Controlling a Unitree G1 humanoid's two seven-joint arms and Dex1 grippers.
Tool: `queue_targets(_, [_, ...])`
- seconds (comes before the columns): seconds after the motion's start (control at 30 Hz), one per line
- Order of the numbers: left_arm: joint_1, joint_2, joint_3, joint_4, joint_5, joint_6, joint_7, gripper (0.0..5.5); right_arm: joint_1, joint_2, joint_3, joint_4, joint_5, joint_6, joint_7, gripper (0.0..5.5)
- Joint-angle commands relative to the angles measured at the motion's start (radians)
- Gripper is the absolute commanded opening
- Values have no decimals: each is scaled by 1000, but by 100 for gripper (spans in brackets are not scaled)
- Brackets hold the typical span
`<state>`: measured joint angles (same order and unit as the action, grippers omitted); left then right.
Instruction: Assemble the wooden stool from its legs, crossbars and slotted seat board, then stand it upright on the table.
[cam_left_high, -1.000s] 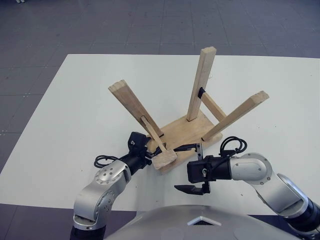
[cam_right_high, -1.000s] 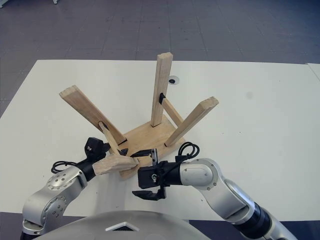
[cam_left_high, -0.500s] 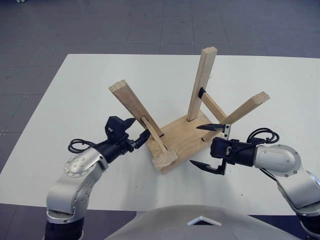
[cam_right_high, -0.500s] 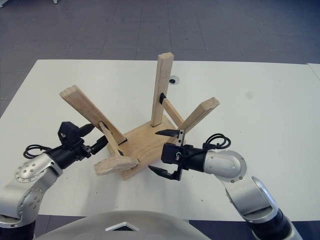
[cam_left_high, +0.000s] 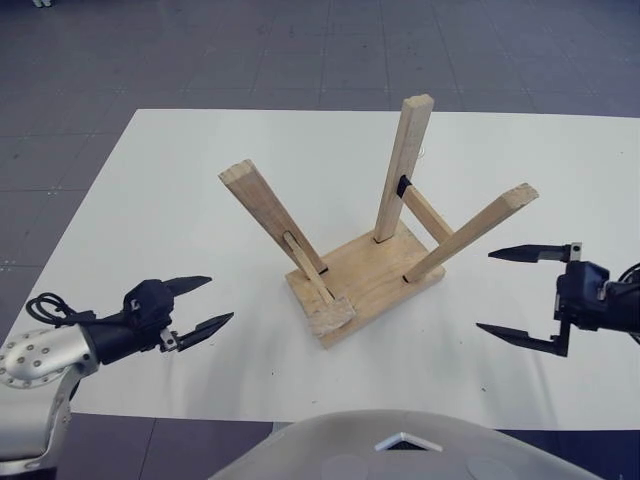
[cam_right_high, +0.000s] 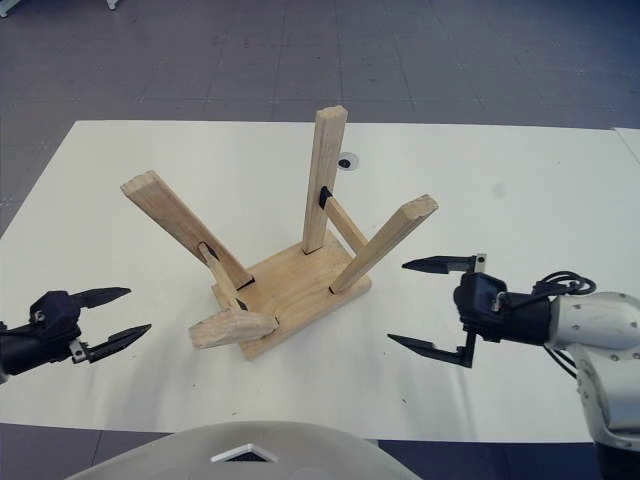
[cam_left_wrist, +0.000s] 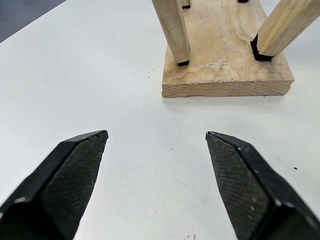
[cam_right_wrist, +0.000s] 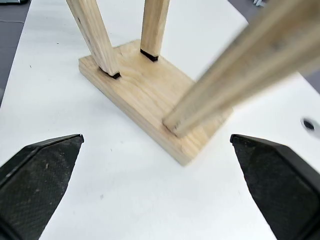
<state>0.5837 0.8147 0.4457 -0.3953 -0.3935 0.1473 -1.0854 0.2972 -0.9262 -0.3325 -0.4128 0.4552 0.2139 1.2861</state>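
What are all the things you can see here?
Table: one, white, under everything.
Seat board: one, light wood, flat on the table's middle.
Legs: four, light wood, sticking up from the seat board.
Crossbars: two, light wood, each joining two legs.
Round fitting: one, grey, in the table behind the legs.
Left gripper: one, black, open, left of the seat board.
Right gripper: one, black, open, right of the seat board.

Wooden stool (cam_left_high: 355, 270) inverted on white desk (cam_left_high: 170, 190). Seat board (cam_left_high: 372, 288) lies flat on the surface, legs (cam_left_high: 404, 168) splayed upward, crossbars (cam_left_high: 428, 214) between leg pairs. Left gripper (cam_left_high: 221, 298) over near-left desk, fingers spread, empty, well apart from stool. Right gripper (cam_left_high: 484, 290) near-right, fingers wide, empty, beside seat board, not touching.
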Motion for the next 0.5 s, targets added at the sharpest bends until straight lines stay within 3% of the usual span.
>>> queue_targets(0.03, [79, 2, 90, -131, -78, -14, -61, 396, -84, -57, -31, 150, -2, -18, 27, 550])
queue_targets(0.13, [146, -20, 125, -278, -166, 1, -91, 445, -200, -91, -12, 264, 0, -26, 49, 550])
queue_targets(0.4, [187, -33, 86, -556, -296, 103, 10, 445, -459, -101, 74, 455, -32, -107, 91, 550])
queue_targets(0.5, [101, -23, 56, -614, -384, 183, 151, 445, -481, -89, 102, 474, -41, -119, 94, 550])
